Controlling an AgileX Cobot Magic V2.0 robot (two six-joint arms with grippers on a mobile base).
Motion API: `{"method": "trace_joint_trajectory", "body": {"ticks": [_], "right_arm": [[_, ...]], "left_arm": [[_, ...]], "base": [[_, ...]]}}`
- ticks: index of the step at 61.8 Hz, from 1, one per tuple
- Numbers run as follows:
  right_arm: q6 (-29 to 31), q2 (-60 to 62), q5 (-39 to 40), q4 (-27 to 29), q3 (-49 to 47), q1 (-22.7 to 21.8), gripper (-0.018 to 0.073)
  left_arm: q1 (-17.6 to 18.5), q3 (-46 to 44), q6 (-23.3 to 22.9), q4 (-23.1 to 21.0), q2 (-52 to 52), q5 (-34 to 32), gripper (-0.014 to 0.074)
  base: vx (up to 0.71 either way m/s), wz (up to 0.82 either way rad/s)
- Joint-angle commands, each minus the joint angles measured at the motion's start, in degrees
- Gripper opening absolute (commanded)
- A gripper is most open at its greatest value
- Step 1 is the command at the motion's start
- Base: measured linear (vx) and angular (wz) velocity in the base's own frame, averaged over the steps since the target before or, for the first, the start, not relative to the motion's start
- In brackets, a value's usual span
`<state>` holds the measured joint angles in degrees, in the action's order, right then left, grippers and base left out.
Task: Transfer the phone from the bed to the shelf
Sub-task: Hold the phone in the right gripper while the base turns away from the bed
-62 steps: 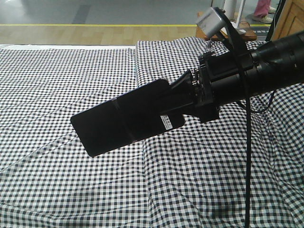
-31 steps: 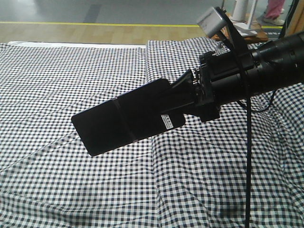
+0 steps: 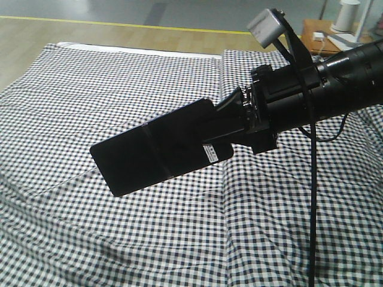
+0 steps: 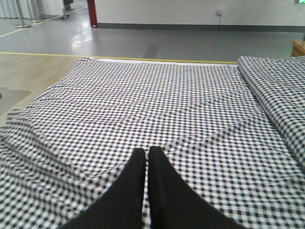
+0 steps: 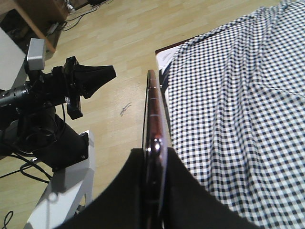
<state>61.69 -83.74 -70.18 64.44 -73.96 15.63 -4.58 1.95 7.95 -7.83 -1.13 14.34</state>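
The right gripper (image 3: pixel 216 130) pinches the phone (image 3: pixel 157 152) by its right end, with a finger clamped on each face. The right wrist view shows the phone edge-on between those fingers. The phone is held in the air, clear of the gingham bed (image 3: pixel 90 89), and tilts down toward the left. Its white barcode sticker (image 3: pixel 210 152) sits beside the grip. The left gripper (image 4: pixel 146 155) points out across the bed, its fingers pressed together with nothing between them.

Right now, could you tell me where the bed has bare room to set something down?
All visible cloth of the bed is bare: widest between the floor-side edge and the raised fold. Crowded only above, where the right end effector holds the phone.
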Motion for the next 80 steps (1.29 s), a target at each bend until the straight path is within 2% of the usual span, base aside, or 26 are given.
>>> {"method": "trace_joint_trajectory", "body": {"ticks": [1,80], "right_arm": [[0.2,2.2,-3.8,5.3,-1.5,-0.1,-0.0004],[0.2,2.2,-3.7,5.3,-1.5,-0.1,-0.0004]], "left_arm": [[0.2,0.2,-0.2,-0.5,-0.3,-4.0,0.0001],[0.2,0.2,-0.2,-0.5,-0.3,-4.0,0.0001]], "base": [[-0.06,0.29],[-0.1,0.4]]}}
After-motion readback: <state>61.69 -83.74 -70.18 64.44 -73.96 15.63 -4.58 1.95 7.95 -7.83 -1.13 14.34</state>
